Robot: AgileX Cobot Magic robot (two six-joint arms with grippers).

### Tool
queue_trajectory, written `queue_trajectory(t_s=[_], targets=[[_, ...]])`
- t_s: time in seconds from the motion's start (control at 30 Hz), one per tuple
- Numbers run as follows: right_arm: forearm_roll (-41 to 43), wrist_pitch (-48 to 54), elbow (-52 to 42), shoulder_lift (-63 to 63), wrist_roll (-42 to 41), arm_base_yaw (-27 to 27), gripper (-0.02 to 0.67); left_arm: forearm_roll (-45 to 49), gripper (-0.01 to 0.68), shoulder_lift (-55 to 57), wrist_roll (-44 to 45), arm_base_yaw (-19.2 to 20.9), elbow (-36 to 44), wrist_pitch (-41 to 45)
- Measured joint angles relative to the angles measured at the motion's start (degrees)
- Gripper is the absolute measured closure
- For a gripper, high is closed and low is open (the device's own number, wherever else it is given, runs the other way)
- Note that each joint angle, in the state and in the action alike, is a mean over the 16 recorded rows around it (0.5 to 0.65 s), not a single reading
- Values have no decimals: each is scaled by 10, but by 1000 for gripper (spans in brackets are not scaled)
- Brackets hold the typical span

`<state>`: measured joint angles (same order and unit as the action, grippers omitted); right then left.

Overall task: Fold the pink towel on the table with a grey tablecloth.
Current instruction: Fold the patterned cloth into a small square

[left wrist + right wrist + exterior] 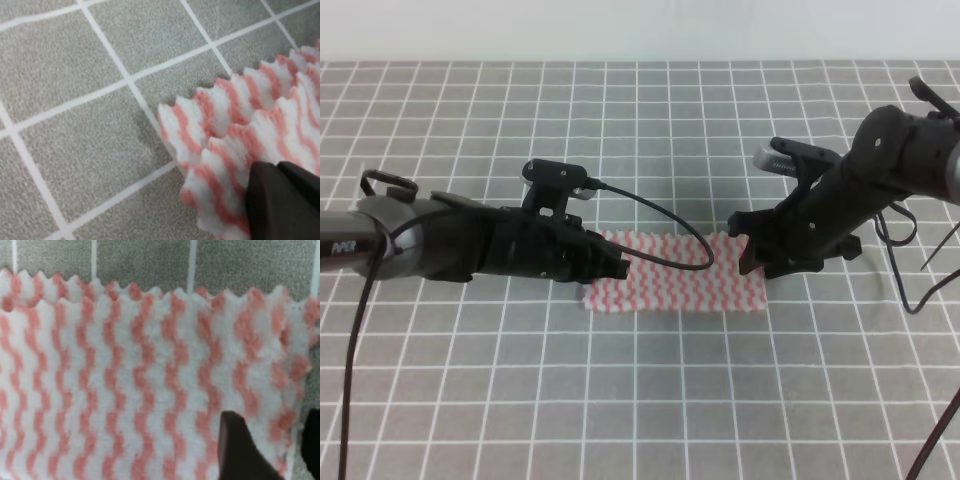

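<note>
The pink towel [670, 275] lies folded into a long strip on the table with a grey tablecloth [640, 130]. Two pinked edges lie stacked along its far side in the right wrist view [125, 365]. My left gripper [618, 270] is at the towel's left end. In the left wrist view [280, 200] its dark fingers are pressed together on the ruffled corner of the towel [225, 115]. My right gripper [752, 262] is at the towel's right end. Its fingers [237, 450] stand apart over the right edge, and the gripper [272, 450] is open.
The grey grid cloth [75, 75] runs in all directions around the towel. A black cable [660, 225] loops from the left wrist camera over the towel's upper left. More cables [910, 270] hang beside the right arm.
</note>
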<state>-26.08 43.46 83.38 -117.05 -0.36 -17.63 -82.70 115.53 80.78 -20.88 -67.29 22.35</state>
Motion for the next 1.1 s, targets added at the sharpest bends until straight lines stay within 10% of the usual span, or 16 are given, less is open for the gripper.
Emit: queue_trajectory(t_s=[0.57,1.1], targets=[[-36,1,1,-15,-16,1,406,2,674,0,0,0,0,3],[-35,5,1,-10,-17,1,631,4,674,0,0,0,0,4]])
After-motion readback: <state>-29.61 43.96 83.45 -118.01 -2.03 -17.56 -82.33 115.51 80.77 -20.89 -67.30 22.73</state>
